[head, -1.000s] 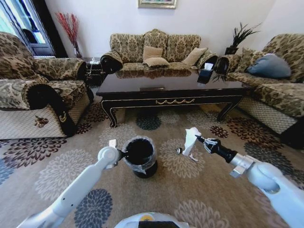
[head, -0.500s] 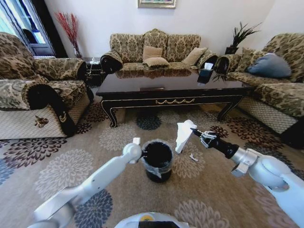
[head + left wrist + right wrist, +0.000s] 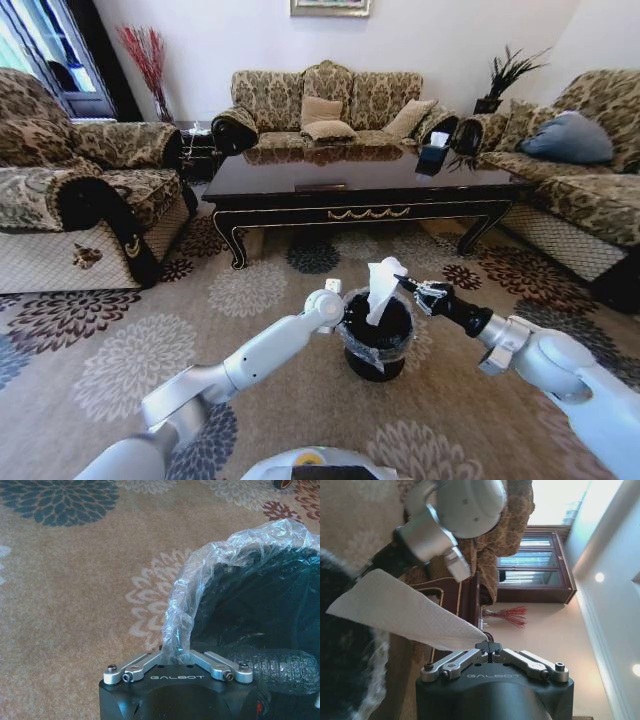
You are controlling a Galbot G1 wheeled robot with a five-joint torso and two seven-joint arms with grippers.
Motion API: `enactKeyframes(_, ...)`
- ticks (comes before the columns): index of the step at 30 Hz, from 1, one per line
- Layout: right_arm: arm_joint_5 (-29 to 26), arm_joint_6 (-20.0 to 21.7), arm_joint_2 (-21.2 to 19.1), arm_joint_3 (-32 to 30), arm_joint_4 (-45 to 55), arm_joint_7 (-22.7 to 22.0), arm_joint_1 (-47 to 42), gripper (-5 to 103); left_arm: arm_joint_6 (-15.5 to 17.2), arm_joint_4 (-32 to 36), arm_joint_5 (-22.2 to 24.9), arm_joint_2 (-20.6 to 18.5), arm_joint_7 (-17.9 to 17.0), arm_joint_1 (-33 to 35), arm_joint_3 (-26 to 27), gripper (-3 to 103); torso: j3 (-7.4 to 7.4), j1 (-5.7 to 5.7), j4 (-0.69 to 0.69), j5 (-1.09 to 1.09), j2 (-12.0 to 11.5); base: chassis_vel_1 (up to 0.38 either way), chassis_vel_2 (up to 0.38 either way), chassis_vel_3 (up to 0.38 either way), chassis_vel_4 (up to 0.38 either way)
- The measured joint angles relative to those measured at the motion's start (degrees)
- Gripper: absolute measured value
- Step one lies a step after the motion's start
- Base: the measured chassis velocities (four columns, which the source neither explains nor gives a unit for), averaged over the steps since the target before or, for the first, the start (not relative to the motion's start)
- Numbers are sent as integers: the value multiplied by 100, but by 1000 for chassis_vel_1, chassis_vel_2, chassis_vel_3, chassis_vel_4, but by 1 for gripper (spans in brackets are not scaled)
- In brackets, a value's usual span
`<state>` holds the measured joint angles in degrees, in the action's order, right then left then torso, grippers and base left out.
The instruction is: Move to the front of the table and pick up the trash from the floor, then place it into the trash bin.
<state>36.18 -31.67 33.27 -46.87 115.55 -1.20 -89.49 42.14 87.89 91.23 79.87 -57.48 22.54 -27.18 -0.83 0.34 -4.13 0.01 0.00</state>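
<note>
My left gripper (image 3: pixel 338 298) is shut on the rim of the black trash bin (image 3: pixel 378 340). Up close, that left gripper (image 3: pixel 175 656) pinches the clear liner (image 3: pixel 220 565) folded over the rim. A clear ribbed bottle (image 3: pixel 282 669) lies inside the bin. My right gripper (image 3: pixel 405 285) is shut on a piece of trash, a white crumpled paper (image 3: pixel 381 284), which hangs just above the bin's mouth. In the right wrist view the right gripper (image 3: pixel 489 647) holds that paper (image 3: pixel 400 612) by one corner. The dark table (image 3: pixel 360 190) stands behind, across the carpet.
A patterned sofa (image 3: pixel 330 105) stands behind the table, with armchairs at the left (image 3: pixel 70 190) and right (image 3: pixel 580 170). A small black tissue box (image 3: pixel 433 155) sits on the table's right end. Open flowered carpet (image 3: pixel 120 350) lies around the bin.
My left arm has carried the bin to the right until it sits under the paper. My right gripper with the paper has shifted slightly left, over the bin's mouth.
</note>
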Motion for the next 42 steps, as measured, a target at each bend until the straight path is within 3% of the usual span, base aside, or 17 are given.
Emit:
enactKeyframes(8, 806, -342, 103, -10, -173, -46, 151, 4, 0, 131, 59, -92, -17, 41, 2, 0, 0, 0, 0, -1, 0, 0, 0, 0, 0)
enactKeyframes(13, 1534, -634, 202, -138, -230, -105, 208, 26, 0, 201, 68, -144, -20, 95, 32, 0, 0, 0, -2, -1, 0, 0, 0, 0, 0)
enactKeyframes(17, 1660, -701, 238, -166, -284, -107, 213, 37, 0, 239, 67, -186, -21, 125, 62, 0, 0, 0, -1, -1, 0, 0, 0, 0, 0)
enactKeyframes(18, 1780, -748, 252, -184, -303, -107, 226, 48, 0, 268, 69, -213, -26, 135, 71, 0, 0, 0, -1, -1, 0, 0, 0, 0, 0)
enactKeyframes(21, 1938, -801, 264, -195, -323, -107, 240, 54, 0, 323, 89, -259, -39, 143, 80, 0, 0, 0, -1, -2, 0, 0, 0, 0, 0)
enactKeyframes(23, 2036, -829, 297, -194, -370, -108, 253, 65, 0, 427, 140, -327, -58, 153, 112, 0, 0, 0, 0, -2, 0, 0, 0, 0, 0)
enactKeyframes(29, 2215, -917, 352, -187, -475, -107, 276, 81, 0, 540, 190, -461, -71, 170, 189, 0, 0, 0, -1, -2, 0, 0, 0, 0, 0)
enactKeyframes(33, 2468, -1013, 391, -190, -619, -103, 305, 98, 0, 653, 245, -630, -74, 285, 445, 0, 0, 0, -1, -2, 0, 0, 0, 0, 0)
enactKeyframes(42, 2543, -1056, 402, -101, -744, -83, 363, 100, 0, 947, 299, -913, -55, 631, 886, 0, 0, 0, 0, -2, 0, 0, 0, 0, 0)
